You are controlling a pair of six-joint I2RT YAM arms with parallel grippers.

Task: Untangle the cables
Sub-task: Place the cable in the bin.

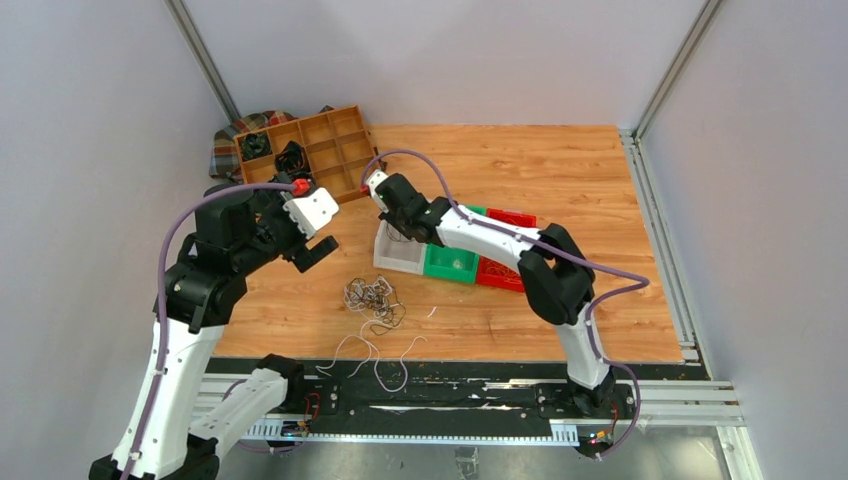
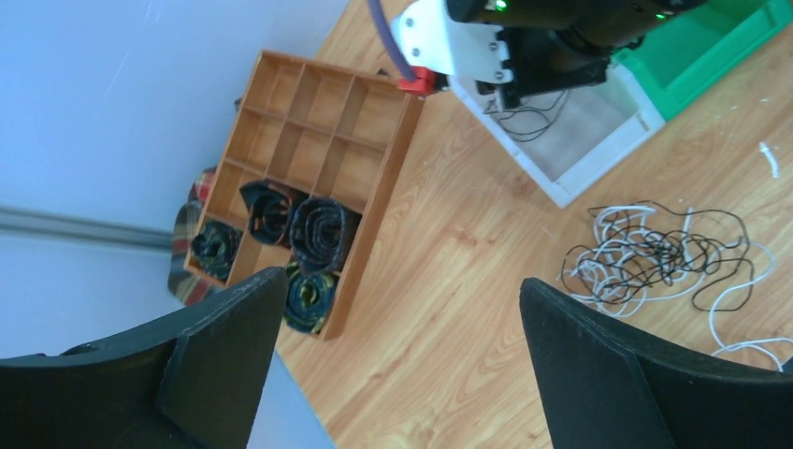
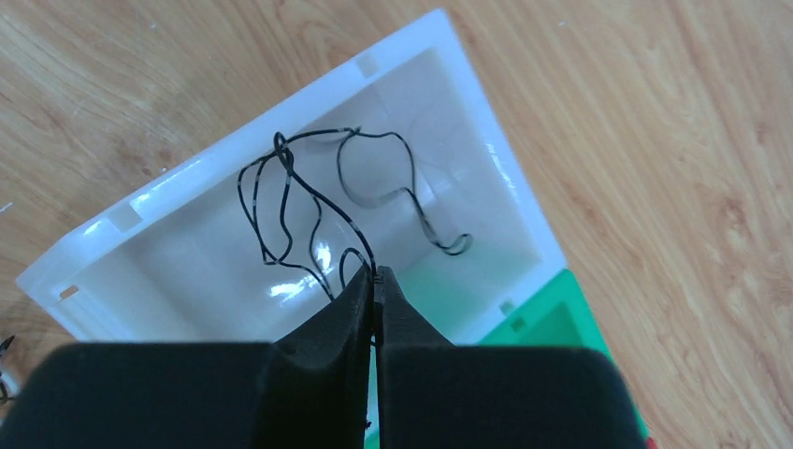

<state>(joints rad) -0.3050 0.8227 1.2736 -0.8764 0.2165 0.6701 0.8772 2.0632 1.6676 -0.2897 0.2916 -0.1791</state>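
Top view first. Your right gripper (image 1: pixel 397 236) sits over the white bin (image 1: pixel 392 262), well apart from the tangle (image 1: pixel 375 298) lying on the wooden table (image 1: pixel 560 180) between the arms. Your left gripper (image 1: pixel 314 252) hangs above the boards, up and to the left of that heap. Loose white strands trail toward the near edge. I'd say that hooking one drags the whole knot along.

Left wrist view. The fingers (image 2: pixel 224 360) are spread wide with nothing between them. The tangle (image 2: pixel 655 257) is thin, wiry loops of white and black, laced through each other. Pull one hard and the knot likely tightens rather than opens. On the far side stands the wooden tray (image 2: pixel 374 178), with dark coiled rolls (image 2: pixel 318 229) in its near compartments. Leave those alone.

Right wrist view. The pads (image 3: pixel 351 313) are pressed together, pinching one black cable (image 3: pixel 309 201). It's a glossy, springy wire that holds its kinks, and its curls dangle over the smooth, shiny plastic hollow of the white bin (image 3: pixel 234 159). Here's your risk: the grip is on a hair-thin strand at the very tips, so a jolt could let it slip. Let go too high and the stiff loops may spring over the rim, perhaps into the green bin (image 3: pixel 552 318) next door.
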